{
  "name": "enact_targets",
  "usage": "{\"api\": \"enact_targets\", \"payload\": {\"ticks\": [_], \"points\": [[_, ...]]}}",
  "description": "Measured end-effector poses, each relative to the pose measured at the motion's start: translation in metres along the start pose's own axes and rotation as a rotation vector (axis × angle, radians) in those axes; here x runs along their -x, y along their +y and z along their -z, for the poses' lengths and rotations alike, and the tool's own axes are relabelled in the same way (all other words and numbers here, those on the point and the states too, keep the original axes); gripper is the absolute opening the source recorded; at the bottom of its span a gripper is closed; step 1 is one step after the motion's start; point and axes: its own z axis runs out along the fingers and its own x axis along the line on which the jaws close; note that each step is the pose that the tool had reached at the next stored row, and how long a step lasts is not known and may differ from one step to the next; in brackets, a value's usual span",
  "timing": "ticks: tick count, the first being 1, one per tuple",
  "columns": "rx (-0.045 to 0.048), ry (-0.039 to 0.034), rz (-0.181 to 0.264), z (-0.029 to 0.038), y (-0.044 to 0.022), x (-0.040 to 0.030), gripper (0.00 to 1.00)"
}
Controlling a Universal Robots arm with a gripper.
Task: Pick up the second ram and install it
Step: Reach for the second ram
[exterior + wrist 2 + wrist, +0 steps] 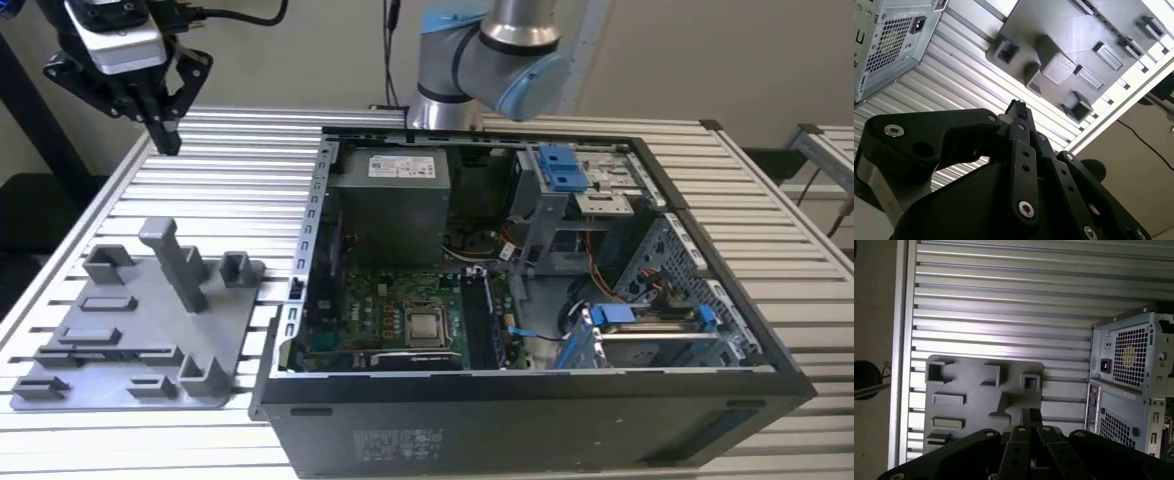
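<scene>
Ribbed aluminium table (pixel 227 180) is carrying everything, with a pale wall standing behind it. An open case (pixel 534 400) is lying on its side on the table, showing its board, a processor (pixel 427 325) and a power supply (pixel 387 205). A grey tray (pixel 80 375) with upright pegs is sitting just beside the case, toward the exterior view's left. The arm (pixel 494 60) is rising from behind the case.

The gripper (pixel 167 140) is hanging above the table's far corner at the exterior view's left, pointing down, above the tray and well apart from the case. Its fingers are pressing together tip to tip and gripping nothing. In both wrist views the closed tips are pointing toward the tray, with the case's vented back panel showing off to one side.

The ram is not standing out for certain. Long dark strips (pixel 483 320) are standing in the board just beside the processor, toward the exterior view's right, and I cannot tell whether one of them is the ram or a bare slot.
</scene>
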Motion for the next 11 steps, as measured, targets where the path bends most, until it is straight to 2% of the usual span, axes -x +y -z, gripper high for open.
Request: {"api": "enact_targets", "payload": {"ticks": [11], "points": [[0.0, 0.0001, 0.001, -0.0004, 0.0016, -0.0326, 0.11]]}}
